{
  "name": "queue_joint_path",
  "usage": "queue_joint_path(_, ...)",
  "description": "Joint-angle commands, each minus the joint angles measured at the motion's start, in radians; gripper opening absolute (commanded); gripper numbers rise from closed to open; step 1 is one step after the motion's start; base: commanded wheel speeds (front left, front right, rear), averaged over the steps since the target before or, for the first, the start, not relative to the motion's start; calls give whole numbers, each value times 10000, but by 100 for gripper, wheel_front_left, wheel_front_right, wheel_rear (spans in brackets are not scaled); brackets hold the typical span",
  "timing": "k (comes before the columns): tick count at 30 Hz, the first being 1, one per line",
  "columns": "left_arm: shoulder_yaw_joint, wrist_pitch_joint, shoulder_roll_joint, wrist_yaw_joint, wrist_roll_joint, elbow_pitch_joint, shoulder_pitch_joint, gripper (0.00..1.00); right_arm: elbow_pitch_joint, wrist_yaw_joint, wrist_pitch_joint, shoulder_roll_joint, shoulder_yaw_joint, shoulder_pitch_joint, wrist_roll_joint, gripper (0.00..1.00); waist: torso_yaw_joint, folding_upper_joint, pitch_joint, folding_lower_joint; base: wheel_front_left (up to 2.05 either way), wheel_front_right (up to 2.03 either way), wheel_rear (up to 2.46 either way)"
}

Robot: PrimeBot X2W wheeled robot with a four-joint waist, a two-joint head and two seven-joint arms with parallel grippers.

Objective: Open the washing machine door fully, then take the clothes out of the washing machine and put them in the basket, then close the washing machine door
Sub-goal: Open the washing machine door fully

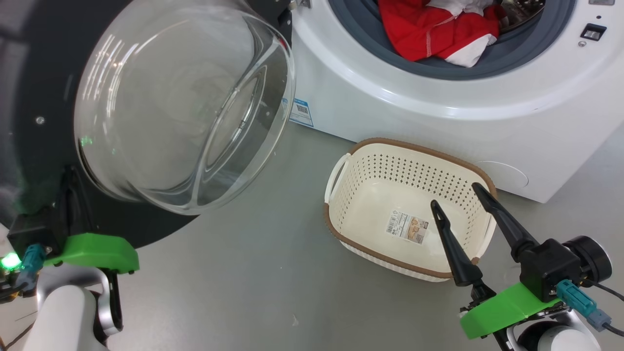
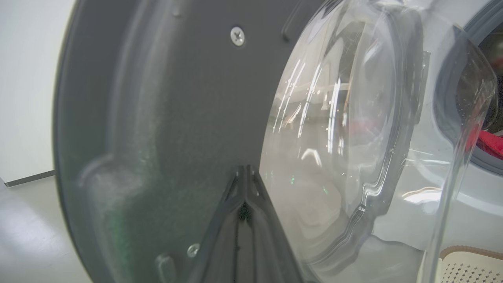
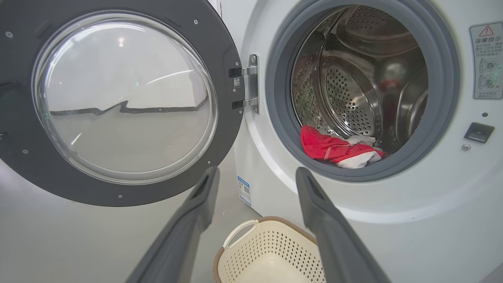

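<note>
washing machine door open; red clothes in drum, basket empty; left gripper clenched, right gripper spread.

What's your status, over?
Left gripper shut, at washing machine door. Right gripper open, above basket. Door open; clothes in drum, basket empty. Nothing blocking.

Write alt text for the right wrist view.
White front-loading washing machine, round black-rimmed glass door open at left, red clothes at the steel drum's front. Below, a cream perforated plastic basket between the right gripper's open dark fingers.
</note>
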Motion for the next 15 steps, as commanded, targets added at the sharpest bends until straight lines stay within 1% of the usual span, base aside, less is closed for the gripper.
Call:
queue_joint_path(1, 609, -48, 505, 23, 84, -103, -363, 0, -325, 63, 17, -32, 314, -387, -79, 100, -19, -1, 14, 0, 0, 0, 0)
queue_joint_path(15, 796, -49, 121, -194, 278, -355, -15, 0, -191, 63, -115, 4, 273, -437, -35, 100, -95, -1, -102, 0, 0, 0, 0)
